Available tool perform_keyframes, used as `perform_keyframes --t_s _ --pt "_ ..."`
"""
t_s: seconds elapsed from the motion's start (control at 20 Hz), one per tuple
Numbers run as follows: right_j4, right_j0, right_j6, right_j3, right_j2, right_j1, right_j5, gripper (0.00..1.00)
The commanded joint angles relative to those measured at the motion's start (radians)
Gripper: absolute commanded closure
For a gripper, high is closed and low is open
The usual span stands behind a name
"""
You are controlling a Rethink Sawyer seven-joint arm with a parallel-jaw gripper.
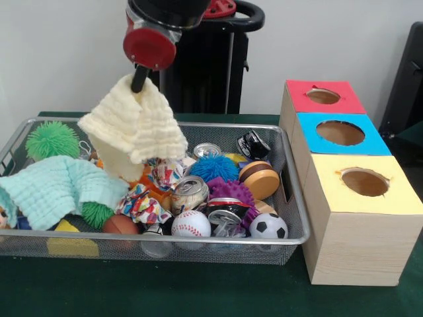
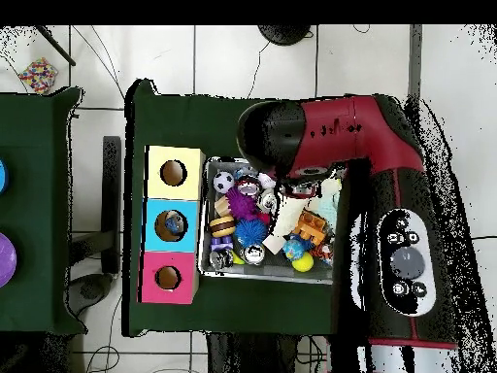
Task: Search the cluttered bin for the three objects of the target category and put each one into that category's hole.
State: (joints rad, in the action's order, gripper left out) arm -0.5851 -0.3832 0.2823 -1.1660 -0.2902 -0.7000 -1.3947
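Yellow and soft, the waffle-knit cloth (image 1: 135, 125) hangs pinched in the robot's black claw (image 1: 139, 84), lifted above the wire mesh bin (image 1: 291, 198) (likely its way out). The wooden box with three holes (image 1: 344, 175) waits just beside the bin.

tool (image 1: 139, 84) grips cream cloth (image 1: 135, 125) | lifted above bin (image 1: 291, 198)

The bin (image 1: 291, 218) holds 2 cloths (image 1: 135, 122), 4 cans (image 1: 190, 193), 4 spiky balls (image 1: 53, 139); 3 holes (image 1: 340, 133).
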Motion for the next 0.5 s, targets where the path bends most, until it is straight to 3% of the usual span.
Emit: perform_keyframes --t_s 0.05,0.5 --pt "0.0 -0.033 -0.17 -0.139 -0.027 -0.055 -0.133 1.0" --pt "-0.033 -0.053 -0.226 -0.121 -0.041 -0.07 -0.183 1.0"
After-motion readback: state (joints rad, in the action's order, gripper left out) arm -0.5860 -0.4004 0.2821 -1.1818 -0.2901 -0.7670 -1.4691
